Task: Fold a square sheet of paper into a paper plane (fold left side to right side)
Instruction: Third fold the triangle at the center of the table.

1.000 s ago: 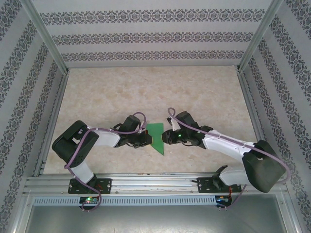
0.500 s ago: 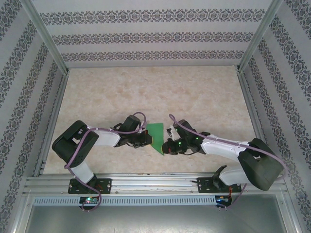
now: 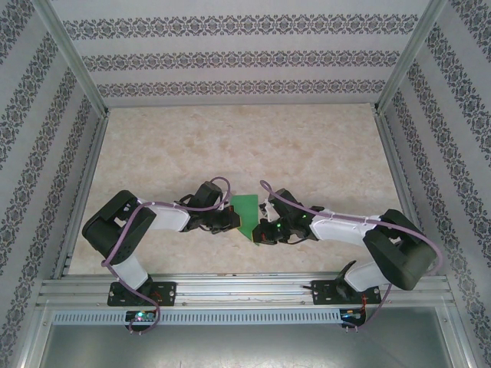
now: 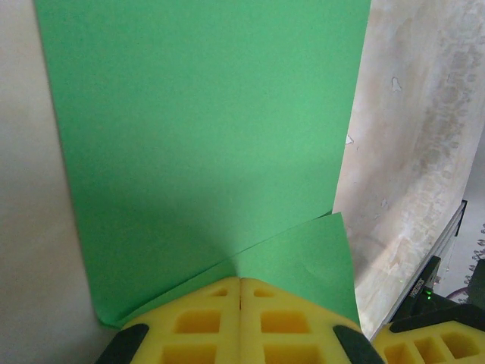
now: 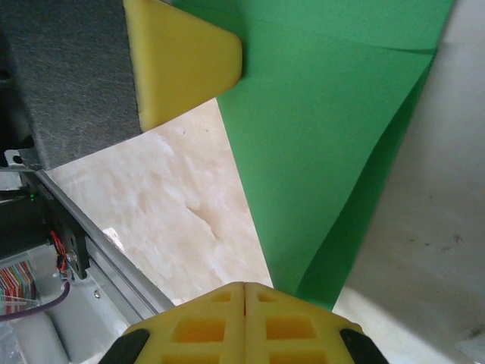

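Here, the paper (image 3: 247, 213) lies partly folded on the counter (image 3: 230, 138), close to the near edge and about midway across, its point aimed toward the near side. The left tool (image 3: 232, 222) is closed tight on its left edge. The right tool (image 3: 261, 232) is pinched shut on the near tip.

Beige marbled tabletop (image 3: 230, 146) is seen under and all around the jaws. Striped patterned wallpaper walls (image 3: 230, 57) are set well beyond them. Aluminium frame rail (image 3: 245, 285) is found nearside of them, perforated strip (image 3: 230, 316) further nearside.
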Controlling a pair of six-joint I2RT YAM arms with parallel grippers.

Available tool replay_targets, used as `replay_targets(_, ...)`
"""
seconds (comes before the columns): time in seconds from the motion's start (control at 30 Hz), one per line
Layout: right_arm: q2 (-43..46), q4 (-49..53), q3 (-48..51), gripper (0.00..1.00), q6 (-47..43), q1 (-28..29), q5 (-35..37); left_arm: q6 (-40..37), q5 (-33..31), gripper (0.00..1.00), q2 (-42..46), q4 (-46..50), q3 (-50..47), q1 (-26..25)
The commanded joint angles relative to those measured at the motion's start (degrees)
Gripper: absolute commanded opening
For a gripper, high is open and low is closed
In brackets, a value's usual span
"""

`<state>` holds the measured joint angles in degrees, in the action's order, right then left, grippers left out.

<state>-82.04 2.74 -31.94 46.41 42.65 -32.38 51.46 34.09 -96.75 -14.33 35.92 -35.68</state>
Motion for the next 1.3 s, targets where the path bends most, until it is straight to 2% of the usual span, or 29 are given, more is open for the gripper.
replay_targets(0.0,-0.8,-0.4,-0.6,0.07,0.6,0.6,1.2,-0.8,-2.7,0.0,-1.2,6.0,-0.5,-0.6)
replay_targets(1.27,-3.9,2.7,-0.3,0.08,-0.4,1.5,4.6,-0.9,-2.7,0.0,-1.2,6.2,-0.5,-0.6)
